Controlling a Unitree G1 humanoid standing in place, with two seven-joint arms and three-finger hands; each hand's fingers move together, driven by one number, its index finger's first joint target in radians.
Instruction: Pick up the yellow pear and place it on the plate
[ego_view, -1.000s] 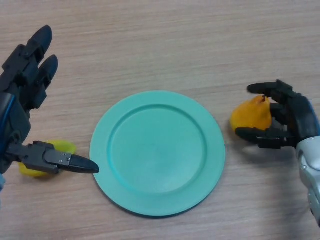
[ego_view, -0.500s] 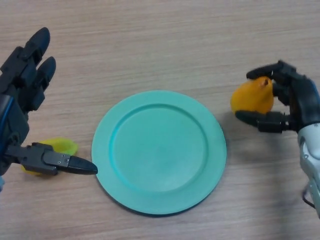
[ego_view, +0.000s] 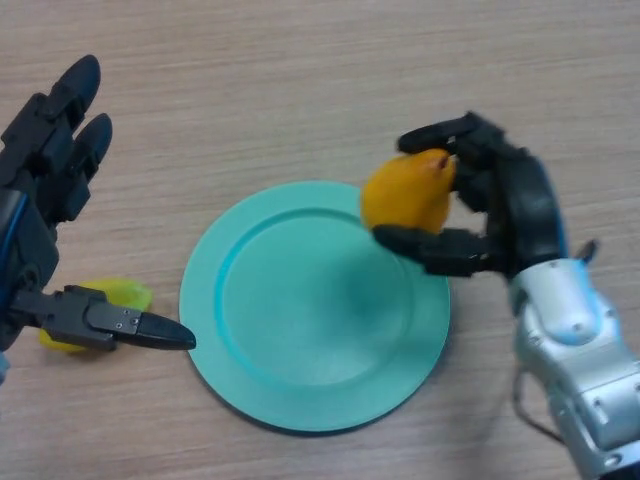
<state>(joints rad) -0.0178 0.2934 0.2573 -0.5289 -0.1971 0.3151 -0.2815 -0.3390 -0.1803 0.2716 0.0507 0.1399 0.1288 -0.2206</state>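
The yellow-orange pear (ego_view: 408, 192) is held in my right hand (ego_view: 495, 212), whose fingers and thumb curl round it. It hangs in the air over the right rim of the teal plate (ego_view: 315, 305), which lies in the middle of the wooden table. My left hand (ego_view: 50, 190) is open at the far left, fingers straight, thumb pointing toward the plate's left rim.
A small yellow-green object (ego_view: 118, 296) lies on the table at the left, partly hidden under my left hand's thumb. The wooden table top (ego_view: 320, 70) stretches beyond the plate.
My right hand has lifted the pear off the table and carried it left, from beside the plate to above its right rim. The left hand has stayed put.
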